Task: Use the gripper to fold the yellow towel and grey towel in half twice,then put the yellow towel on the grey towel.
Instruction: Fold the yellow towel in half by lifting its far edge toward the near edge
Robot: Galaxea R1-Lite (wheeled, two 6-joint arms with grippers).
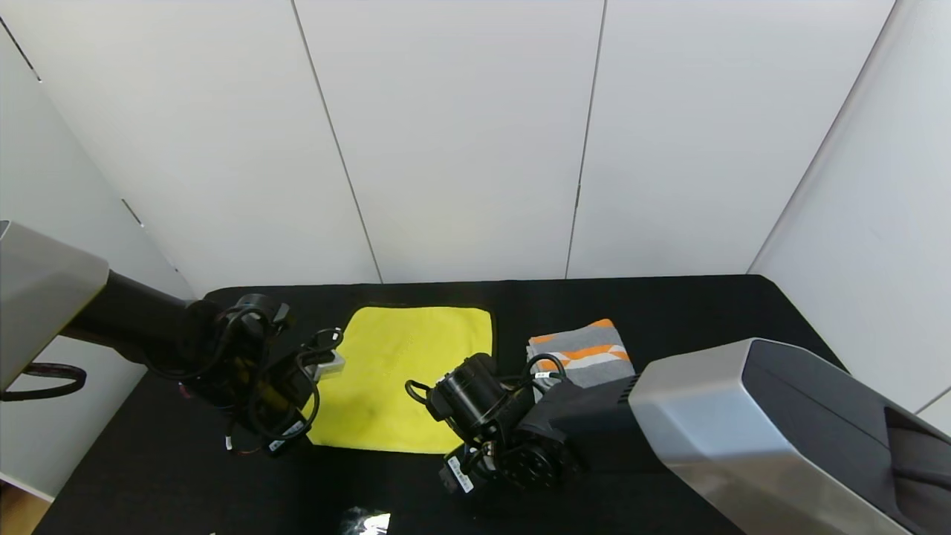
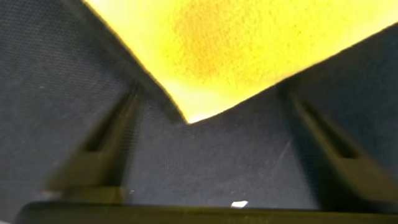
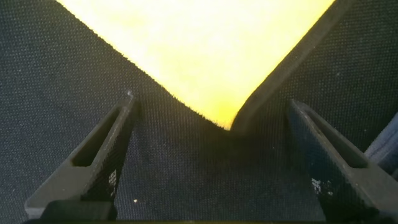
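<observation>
The yellow towel (image 1: 401, 375) lies flat and spread out on the black table (image 1: 706, 312). The grey towel (image 1: 583, 353), with orange-and-white bands, lies folded just to its right. My left gripper (image 1: 288, 435) is open, low over the towel's near-left corner. In the left wrist view that yellow towel corner (image 2: 199, 106) points between the spread fingers (image 2: 109, 143) of the left gripper (image 2: 211, 102). My right gripper (image 1: 459, 467) is open at the near-right corner. In the right wrist view the right gripper (image 3: 211, 106) has its fingers (image 3: 99, 155) either side of the yellow towel corner (image 3: 217, 106). Neither holds anything.
White wall panels (image 1: 461, 134) stand right behind the table. A small shiny scrap (image 1: 368, 522) lies at the table's front edge. The table's left edge drops off beside my left arm. A white fleck (image 2: 238, 203) lies on the cloth by the left gripper.
</observation>
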